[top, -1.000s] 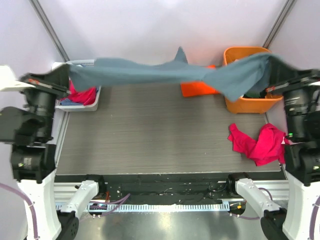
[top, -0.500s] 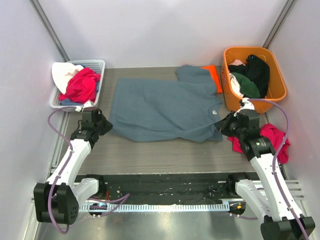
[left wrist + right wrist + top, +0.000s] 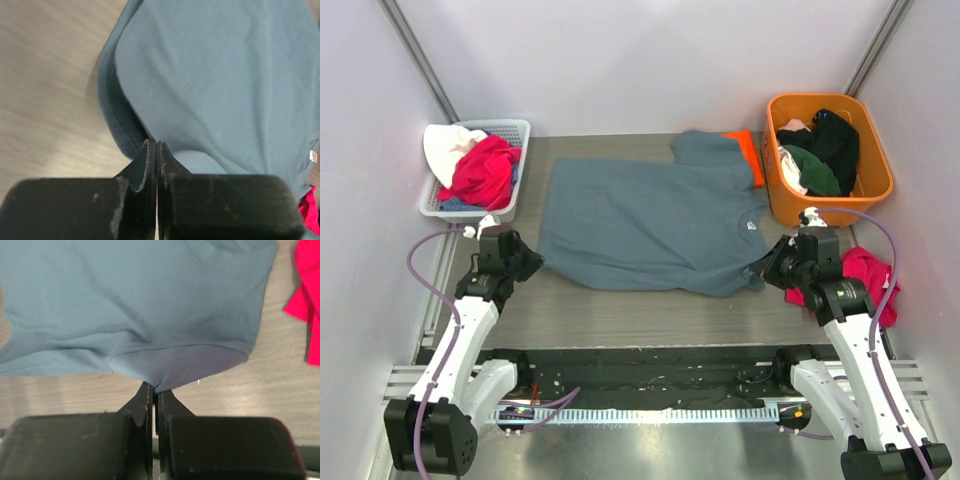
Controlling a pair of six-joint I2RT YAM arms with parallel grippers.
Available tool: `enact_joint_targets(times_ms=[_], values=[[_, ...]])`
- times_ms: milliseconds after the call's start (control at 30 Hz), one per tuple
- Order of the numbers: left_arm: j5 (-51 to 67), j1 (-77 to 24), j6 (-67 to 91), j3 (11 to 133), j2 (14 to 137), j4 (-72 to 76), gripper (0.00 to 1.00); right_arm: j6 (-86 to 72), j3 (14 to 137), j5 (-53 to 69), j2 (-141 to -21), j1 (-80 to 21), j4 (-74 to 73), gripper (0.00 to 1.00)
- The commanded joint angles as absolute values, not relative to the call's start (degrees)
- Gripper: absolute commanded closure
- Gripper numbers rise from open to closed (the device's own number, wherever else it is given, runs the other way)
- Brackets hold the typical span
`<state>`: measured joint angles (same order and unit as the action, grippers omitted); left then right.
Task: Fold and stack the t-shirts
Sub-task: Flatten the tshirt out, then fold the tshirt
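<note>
The slate blue-grey t-shirt (image 3: 650,225) lies spread flat across the middle of the table, collar toward the right. Its near left corner is pinched in my left gripper (image 3: 530,262), shut on the cloth; in the left wrist view the shirt (image 3: 215,75) bunches right at the closed gripper (image 3: 154,144). My right gripper (image 3: 770,272) is shut on the near right edge, and in the right wrist view the fabric (image 3: 130,290) pulls into a peak between the closed gripper (image 3: 154,387). The orange t-shirt (image 3: 748,150) peeks out from under the blue one at the back.
An orange plastic tub (image 3: 880,195) with dark clothes stands at the back right. A white basket (image 3: 510,128) with red and white garments sits at the back left. A red garment (image 3: 868,272) lies crumpled by the right arm, also visible in the right wrist view (image 3: 307,290).
A second ago the blue-grey shirt hung stretched in the air between both raised grippers. It now lies flat on the table, and both arms have come down low and drawn slightly nearer.
</note>
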<state>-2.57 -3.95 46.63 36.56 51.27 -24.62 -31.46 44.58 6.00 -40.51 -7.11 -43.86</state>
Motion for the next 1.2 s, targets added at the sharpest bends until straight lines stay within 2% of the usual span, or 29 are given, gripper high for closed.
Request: enact_joint_targets(times_ms=[0, 200, 433, 767, 1167], values=[[-4.04, -3.69, 50.0, 35.69, 46.86, -31.27, 1.0, -33.22, 46.32, 7.47, -39.03, -7.03, -48.15, 0.99], [-7.81, -3.69, 54.49, 34.72, 39.47, -40.76, 1.0, -34.63, 46.32, 6.94, -37.27, -7.12, -53.95, 0.99], [-15.47, -3.69, 57.3, 34.36, 34.36, -47.11, 1.0, -35.95, 45.09, 0.36, -36.91, -7.03, -58.62, 0.99], [-21.62, -3.69, 58.01, 35.95, 41.83, -48.87, 1.0, -37.44, 45.53, -4.83, -41.13, -7.03, -59.77, 0.99], [-21.71, -3.69, 55.03, 38.23, 50.7, -36.75, 1.0, -39.11, 45.7, -3.61, -46.84, -7.12, -47.74, 0.99]])
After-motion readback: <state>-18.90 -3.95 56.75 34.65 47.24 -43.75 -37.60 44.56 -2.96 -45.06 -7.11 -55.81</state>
